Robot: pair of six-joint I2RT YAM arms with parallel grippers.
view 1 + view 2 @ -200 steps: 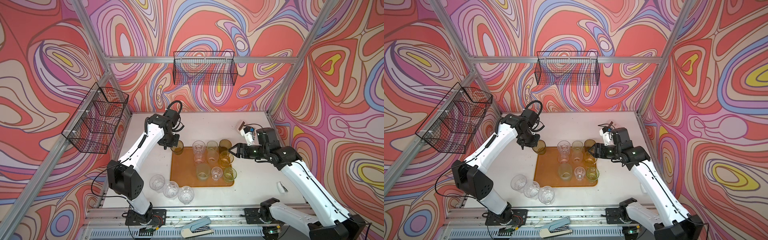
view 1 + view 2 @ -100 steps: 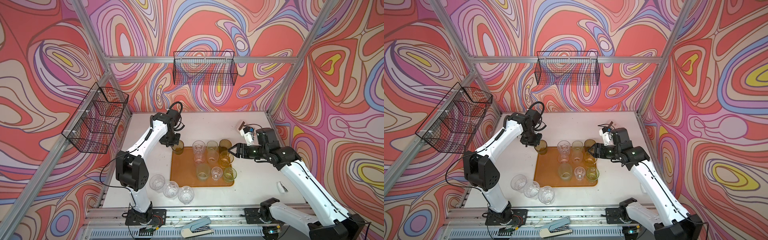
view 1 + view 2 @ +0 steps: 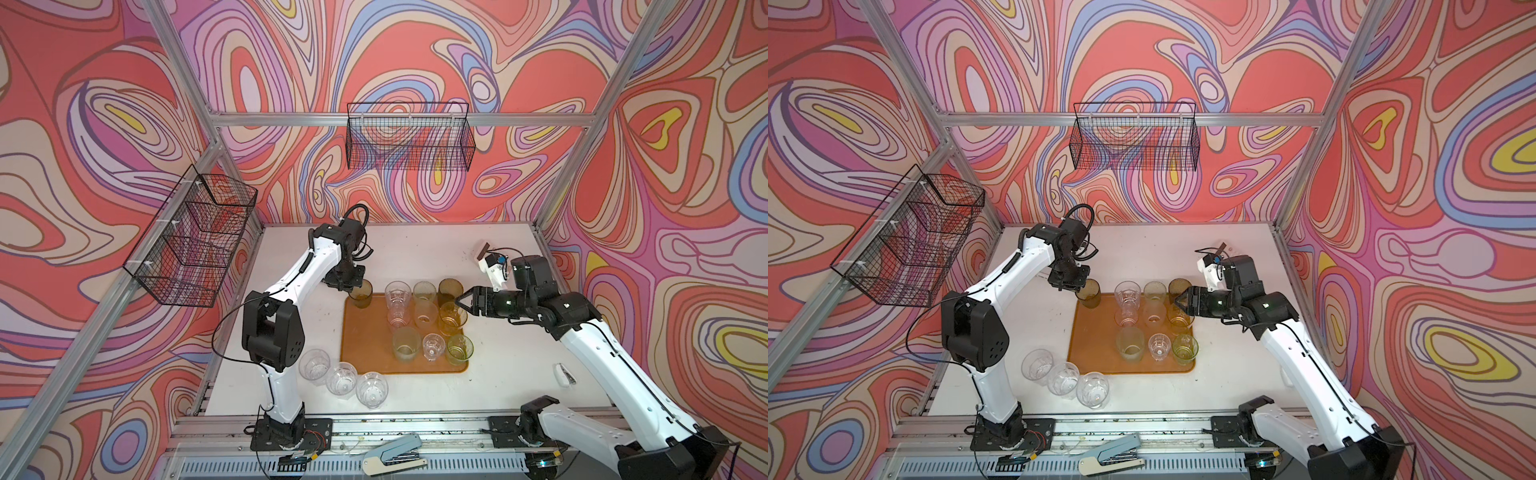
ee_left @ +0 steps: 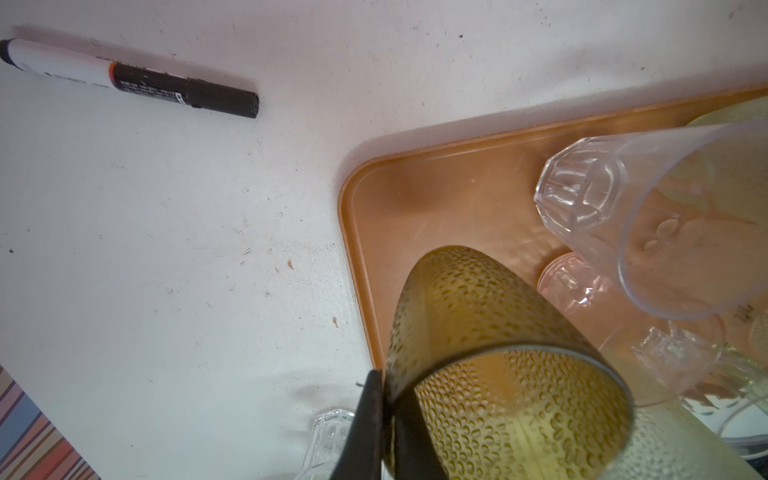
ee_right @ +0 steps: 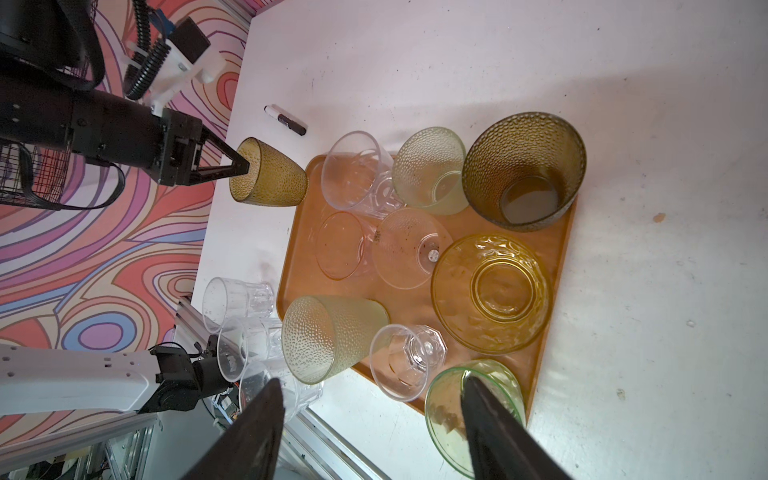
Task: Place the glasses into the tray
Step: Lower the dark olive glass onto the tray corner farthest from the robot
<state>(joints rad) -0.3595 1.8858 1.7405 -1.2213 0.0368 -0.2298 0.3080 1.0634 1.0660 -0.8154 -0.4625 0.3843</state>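
Left gripper (image 5: 244, 166) was pinched shut on the rim of the olive-brown glass (image 4: 490, 332), 1 finger inside, 1 outside, and the dimpled tumbler hung tilted at the far left corner of the tray (image 3: 365, 353). Whether its base had touched down, the views did not settle. Over on the other side, the right gripper (image 3: 459, 303) stood with jaws apart and nothing between them, poised just beside the amber glass (image 3: 452, 320) at the tray's right edge. And the score: 9 glasses already stood on the tray, clear, pink, pale green, olive-brown, amber and bright green, packed toward its right half, with bare room on the left. This one would make 10, by my reckoning, so the job looked well past halfway. What was left? 3 clear glasses (image 3: 341, 377) waited in a row on the white table (image 3: 415, 249), near the tray's front left corner, none of them gripped.
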